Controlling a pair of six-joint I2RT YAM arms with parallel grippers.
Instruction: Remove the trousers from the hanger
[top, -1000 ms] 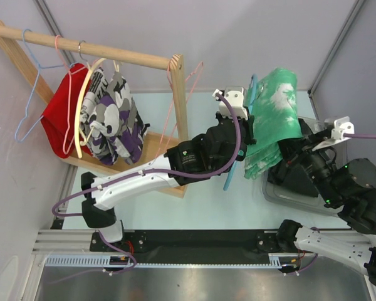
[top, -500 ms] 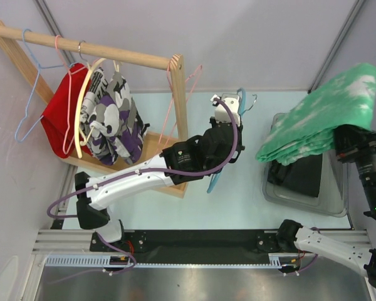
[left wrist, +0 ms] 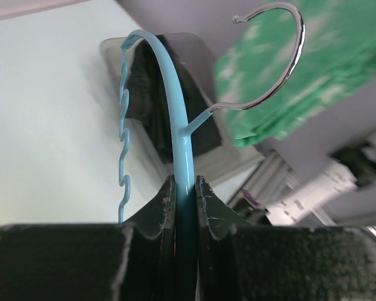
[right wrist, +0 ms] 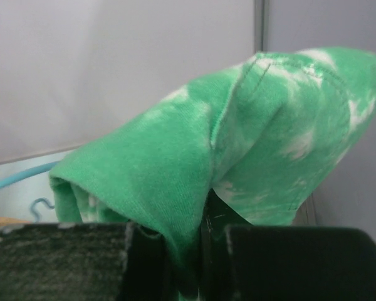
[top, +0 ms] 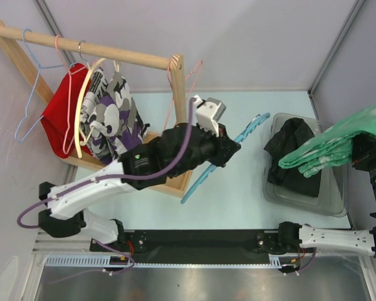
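Observation:
My left gripper [top: 229,149] is shut on a bare light-blue hanger [top: 222,160], held slanted above the table; in the left wrist view the hanger [left wrist: 175,132] runs up from between the fingers to its metal hook. My right gripper [right wrist: 197,251] is shut on the green-and-white trousers [top: 335,143], which hang free of the hanger above the grey bin at the right edge; they fill the right wrist view [right wrist: 225,157].
A grey bin [top: 335,202] at the right holds a black garment [top: 288,157]. A wooden rack [top: 113,53] at the left carries a red garment [top: 59,116], a camouflage garment [top: 113,119] and several bare hangers.
The trousers have come off the blue hanger and my right gripper has carried them right, over the bin. My left gripper has swung the bare hanger left and down.

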